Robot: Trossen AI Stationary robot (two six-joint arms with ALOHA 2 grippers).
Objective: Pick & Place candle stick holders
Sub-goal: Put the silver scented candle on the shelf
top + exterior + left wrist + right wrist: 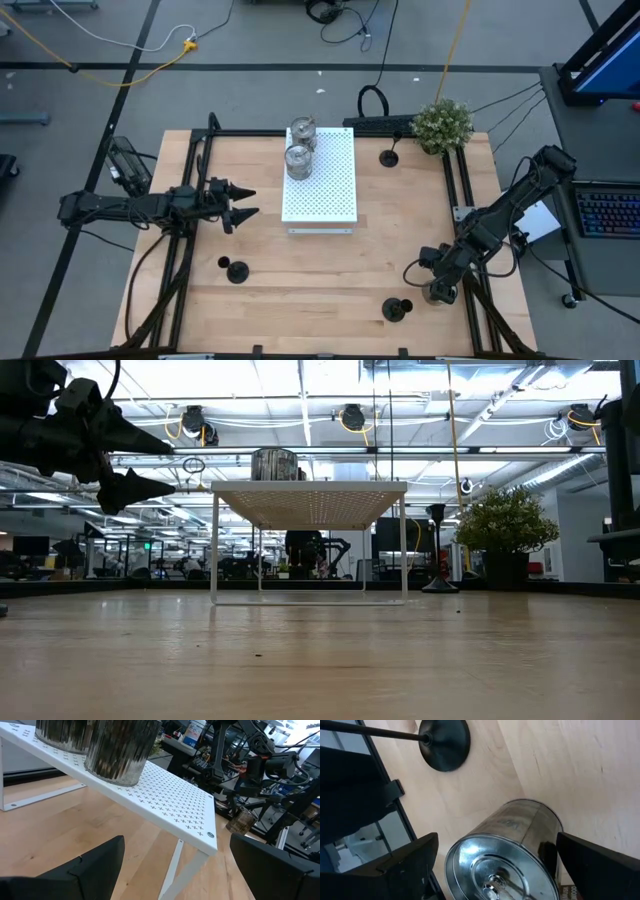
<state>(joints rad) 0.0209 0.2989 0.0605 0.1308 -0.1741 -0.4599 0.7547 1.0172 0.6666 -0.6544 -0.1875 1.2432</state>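
Right gripper is hovering over the third silver holder, fingers spread wide on either side of it, well away from the white board. Two silver holders are sitting on that board. Left gripper is waiting just beside the board, fingers parted and holding nothing.

Three silver candle stick holders show: two standing on the white perforated board, one well off its near right corner. Three black stemmed holders stand around the board, and one green plant sits beyond its far right corner.
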